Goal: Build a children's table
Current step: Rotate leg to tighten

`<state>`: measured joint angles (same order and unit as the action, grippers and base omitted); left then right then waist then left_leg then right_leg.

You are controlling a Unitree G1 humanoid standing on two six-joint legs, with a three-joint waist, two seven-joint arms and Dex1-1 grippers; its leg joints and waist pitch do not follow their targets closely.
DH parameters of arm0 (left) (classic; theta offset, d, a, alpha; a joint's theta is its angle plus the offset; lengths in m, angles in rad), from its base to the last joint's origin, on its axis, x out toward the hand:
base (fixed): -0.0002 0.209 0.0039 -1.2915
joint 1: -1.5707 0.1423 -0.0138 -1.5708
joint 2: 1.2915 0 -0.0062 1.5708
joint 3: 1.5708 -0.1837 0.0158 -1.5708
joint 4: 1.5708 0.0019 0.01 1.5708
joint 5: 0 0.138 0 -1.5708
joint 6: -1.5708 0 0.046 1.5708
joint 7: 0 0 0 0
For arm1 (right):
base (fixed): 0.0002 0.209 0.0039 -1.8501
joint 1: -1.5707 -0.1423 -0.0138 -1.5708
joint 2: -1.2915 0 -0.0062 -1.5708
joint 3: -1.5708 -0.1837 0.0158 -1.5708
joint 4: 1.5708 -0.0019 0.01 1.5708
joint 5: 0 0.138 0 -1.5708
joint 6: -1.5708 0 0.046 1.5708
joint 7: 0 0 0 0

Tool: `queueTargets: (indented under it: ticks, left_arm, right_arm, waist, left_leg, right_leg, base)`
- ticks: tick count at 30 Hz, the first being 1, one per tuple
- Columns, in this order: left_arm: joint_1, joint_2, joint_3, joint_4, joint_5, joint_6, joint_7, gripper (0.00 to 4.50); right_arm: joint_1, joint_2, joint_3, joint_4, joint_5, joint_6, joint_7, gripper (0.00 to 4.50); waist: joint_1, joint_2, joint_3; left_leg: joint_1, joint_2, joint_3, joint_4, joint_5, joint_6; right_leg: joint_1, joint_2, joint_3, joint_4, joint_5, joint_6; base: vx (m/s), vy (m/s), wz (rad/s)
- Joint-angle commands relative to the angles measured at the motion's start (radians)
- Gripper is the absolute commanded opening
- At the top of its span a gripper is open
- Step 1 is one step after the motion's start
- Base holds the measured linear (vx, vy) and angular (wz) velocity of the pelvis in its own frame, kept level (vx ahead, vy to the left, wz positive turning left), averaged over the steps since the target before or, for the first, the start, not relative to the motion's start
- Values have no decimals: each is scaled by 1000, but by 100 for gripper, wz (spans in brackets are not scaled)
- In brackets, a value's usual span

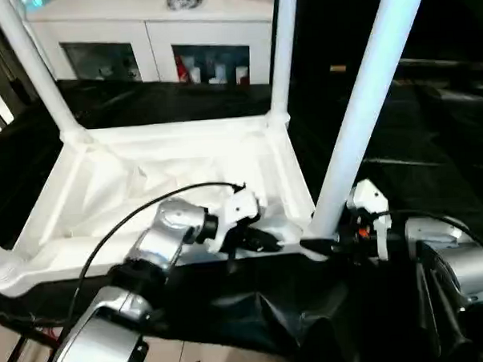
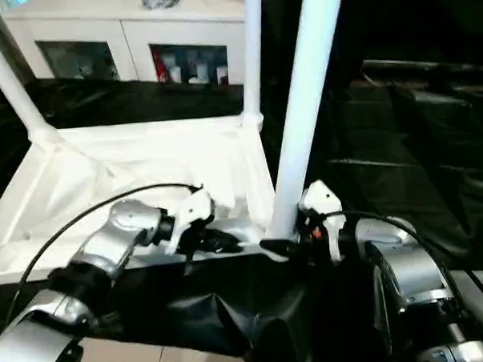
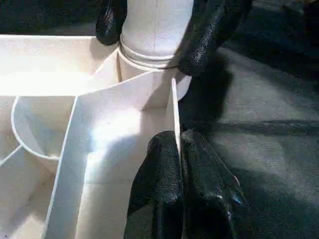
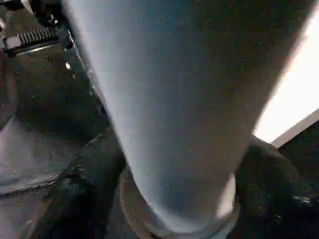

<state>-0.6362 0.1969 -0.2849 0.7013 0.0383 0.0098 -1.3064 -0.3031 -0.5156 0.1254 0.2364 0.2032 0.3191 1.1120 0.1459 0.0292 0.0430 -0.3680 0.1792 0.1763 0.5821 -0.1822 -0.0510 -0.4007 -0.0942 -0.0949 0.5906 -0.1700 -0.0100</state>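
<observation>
1. White plastic rectangular tabletop (image 1: 170, 192) lies upside down on the black-draped worktop (image 1: 432, 140), ribbed underside facing up.
2. Four long white tubular legs stand in its rounded corner sockets: the far left leg (image 1: 32, 66), the far right leg, the near left leg and the near right leg (image 1: 366, 103), all upright or nearly so.
3. Left tool (image 3: 180, 164) sits at the tabletop's near edge beside the near right corner, its two black fingers pressed together on the thin white edge wall (image 3: 175, 114), one finger on each side.
4. Right tool (image 1: 328, 243) is at the foot of the near right leg, its black fingers (image 3: 212, 30) set apart on either side of the tube just above the socket collar (image 3: 149, 57).
5. White cabinet (image 1: 163, 40) with glass doors stands behind the worktop.
</observation>
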Motion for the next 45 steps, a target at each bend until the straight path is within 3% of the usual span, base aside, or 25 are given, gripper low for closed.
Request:
queueTargets:
  ticks: [1, 4, 14, 16, 18, 20, 21, 22, 23, 26, 27, 30, 31, 32, 35, 36, 37, 38, 42, 43, 44, 45]
  left_arm:
    - [-8, -29, -28, -74, -52, -6, -61, 0]
    - [1, -23, -28, -93, -49, 5, -61, 0]
    - [-28, -67, -8, -64, -35, 29, 49, 0]
    - [-84, -128, 17, 26, -2, 18, 209, 0]
    - [-145, -186, 40, 121, 25, -5, 372, 0]
    - [-168, -206, 49, 152, 32, -10, 430, 0]
    - [-190, -226, 59, 180, 32, -10, 480, 0]
    - [-191, -226, 59, 181, 32, -10, 481, 0]
    - [-202, -236, 63, 196, 33, -13, 507, 0]
    - [-221, -251, 65, 230, 41, -38, 541, 0]
    - [-228, -256, 69, 254, 48, -55, 546, 0]
    - [-227, -257, 70, 268, 52, -84, 539, 0]
    - [-225, -257, 70, 271, 51, -93, 533, 0]
    - [-223, -257, 69, 270, 49, -102, 525, 0]
    - [-209, -257, 68, 264, 38, -135, 511, 0]
    - [-201, -256, 67, 258, 35, -145, 503, 0]
    - [-194, -256, 63, 253, 34, -157, 497, 0]
    - [-193, -255, 62, 252, 34, -158, 496, 0]
    - [-170, -253, 73, 232, 25, -194, 516, 0]
    - [-169, -252, 74, 230, 24, -194, 515, 0]
    - [-153, -239, 83, 198, 14, -191, 508, 28]
    - [-147, -233, 85, 184, 11, -189, 506, 44]
  right_arm:
    - [8, 6, 46, -30, 8, 26, 25, 308]
    - [10, 12, 47, -35, 13, 32, 35, 274]
    - [26, 65, 38, -32, 10, 38, -40, 256]
    - [5, 146, 17, 36, -44, 36, -222, 256]
    - [-22, 231, -8, 110, -97, 31, -422, 255]
    - [-36, 266, -30, 136, -102, 57, -504, 255]
    - [-52, 305, -59, 165, -111, 58, -603, 254]
    - [-53, 307, -60, 166, -111, 58, -606, 254]
    - [-59, 329, -71, 176, -112, 55, -645, 254]
    - [-68, 379, -67, 184, -132, 39, -710, 254]
    - [-63, 393, -49, 177, -147, 8, -696, 285]
    - [-55, 416, -72, 161, -95, 17, -652, 319]
    - [-54, 417, -72, 156, -87, 17, -646, 322]
    - [-52, 412, -67, 149, -88, 14, -643, 327]
    - [-46, 362, -38, 120, -113, -37, -606, 352]
    - [-44, 336, -44, 113, -110, -48, -583, 352]
    - [-38, 306, -53, 101, -101, -58, -551, 352]
    - [-37, 301, -54, 99, -100, -59, -546, 352]
    - [-2, 176, -127, 52, -56, -78, -417, 352]
    - [0, 171, -130, 49, -54, -78, -411, 352]
    - [31, 97, -164, 14, -23, -73, -336, 360]
    - [43, 70, -172, 1, -13, -74, -310, 363]
  waist:
    - [-2, -21, -55]
    - [-2, -21, -56]
    - [-4, -22, -55]
    - [-9, -21, -53]
    - [-17, -22, -52]
    - [-20, -22, -51]
    - [-20, -20, -53]
    - [-24, -19, -53]
    - [-26, -13, -53]
    - [-29, -16, -57]
    - [-30, -14, -60]
    - [-27, -14, -60]
    - [-28, -21, -60]
    - [-25, -16, -58]
    - [-22, -22, -58]
    - [-21, -21, -57]
    - [-21, -28, -57]
    - [-15, -26, -58]
    - [1, -23, -63]
    - [3, -27, -62]
    - [6, -18, -63]
    - [14, -22, -66]
  left_leg:
    - [7, 61, -15, -71, -222, 70]
    - [6, 60, -16, -71, -221, 65]
    - [7, 57, -17, -72, -223, 56]
    - [7, 56, -16, -73, -230, 48]
    - [11, 48, -19, -73, -264, 16]
    - [17, 45, -21, -74, -280, 7]
    - [13, 45, -24, -76, -277, 5]
    - [15, 47, -22, -76, -278, 6]
    - [13, 47, -25, -77, -279, 6]
    - [10, 47, -23, -76, -258, 13]
    - [7, 47, -21, -75, -239, 21]
    - [6, 45, -18, -71, -214, 46]
    - [5, 45, -17, -71, -213, 50]
    - [6, 47, -18, -72, -215, 53]
    - [9, 50, -18, -73, -229, 51]
    - [7, 50, -18, -73, -224, 55]
    - [7, 50, -17, -73, -220, 59]
    - [6, 50, -17, -70, -209, 67]
    - [5, 51, -15, -62, -157, 100]
    - [5, 52, -15, -62, -155, 102]
    - [3, 52, -15, -60, -155, 111]
    - [2, 57, -16, -55, -148, 123]
  right_leg:
    - [50, -76, 54, -77, -309, -193]
    - [51, -77, 54, -78, -315, -186]
    - [49, -76, 53, -81, -334, -176]
    - [46, -74, 54, -84, -351, -167]
    - [45, -75, 49, -91, -420, -148]
    - [40, -74, 49, -98, -461, -130]
    - [47, -77, 48, -100, -466, -117]
    - [40, -75, 51, -99, -446, -117]
    - [43, -76, 50, -98, -438, -121]
    - [45, -74, 52, -92, -365, -134]
    - [49, -72, 53, -85, -298, -149]
    - [53, -73, 53, -82, -253, -166]
    - [54, -73, 53, -82, -256, -167]
    - [54, -75, 52, -83, -274, -168]
    - [52, -76, 52, -86, -316, -157]
    - [53, -75, 53, -84, -301, -160]
    - [53, -75, 53, -84, -295, -160]
    - [55, -76, 54, -82, -281, -161]
    - [56, -76, 54, -72, -200, -179]
    - [60, -75, 53, -73, -195, -179]
    - [60, -76, 53, -72, -185, -187]
    - [64, -77, 54, -66, -156, -199]
  base:
    - [0, 0, 0]
    - [0, 0, 0]
    - [0, 0, 0]
    - [0, 0, 0]
    - [0, 0, 0]
    - [0, 0, 0]
    - [0, 0, 0]
    - [0, 0, 0]
    - [0, 0, 0]
    - [0, 0, 0]
    - [0, 0, 0]
    - [0, 0, 0]
    - [0, 0, 0]
    - [0, 0, 0]
    - [0, 0, 0]
    - [0, 0, 0]
    - [0, 0, 0]
    - [0, 0, 0]
    - [0, 0, 0]
    - [0, 0, 0]
    - [0, 0, 0]
    - [0, 0, 0]
